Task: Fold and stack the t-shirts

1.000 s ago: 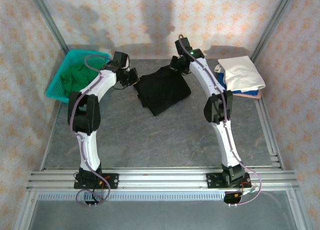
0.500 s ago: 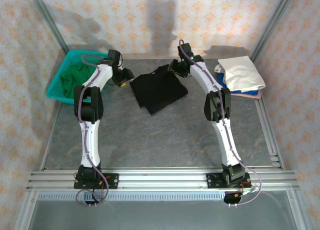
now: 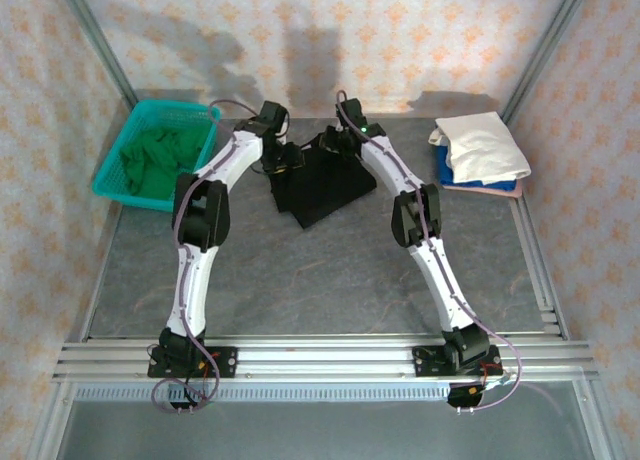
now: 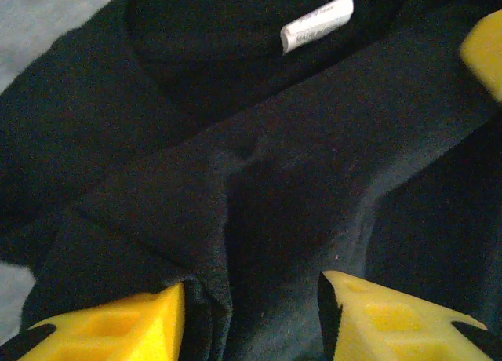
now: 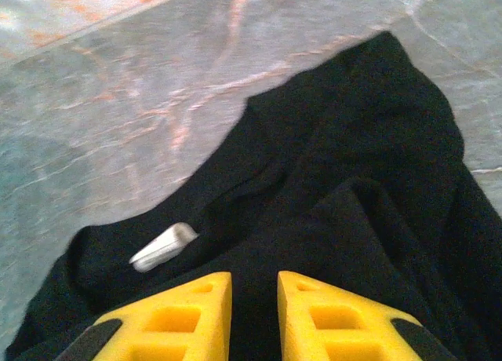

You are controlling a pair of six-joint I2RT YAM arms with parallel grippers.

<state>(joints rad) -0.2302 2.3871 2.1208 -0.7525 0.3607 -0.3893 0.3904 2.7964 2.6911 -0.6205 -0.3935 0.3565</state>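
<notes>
A black t-shirt (image 3: 322, 188), roughly folded, lies at the middle back of the table. Its white neck label (image 4: 316, 23) (image 5: 163, 247) shows at the collar. My left gripper (image 3: 286, 158) (image 4: 251, 302) hovers low over the shirt's left part, jaws half open with a cloth fold under them. My right gripper (image 3: 336, 140) (image 5: 255, 298) is at the collar end, just over the black cloth, its jaws open by a narrow gap. Its yellow fingertip (image 4: 485, 51) shows in the left wrist view. Green shirts (image 3: 160, 158) fill the basket. A white shirt (image 3: 485, 145) tops a blue and pink stack.
The teal mesh basket (image 3: 117, 145) stands at the back left. The folded stack sits at the back right by the metal frame post (image 3: 540, 50). Bare grey tabletop (image 3: 320, 280) stretches between the shirt and the arm bases.
Both grippers moved inward to the black shirt's collar end. The left jaws went from shut to open. The right jaws opened a little. The shirt now lies flatter.
</notes>
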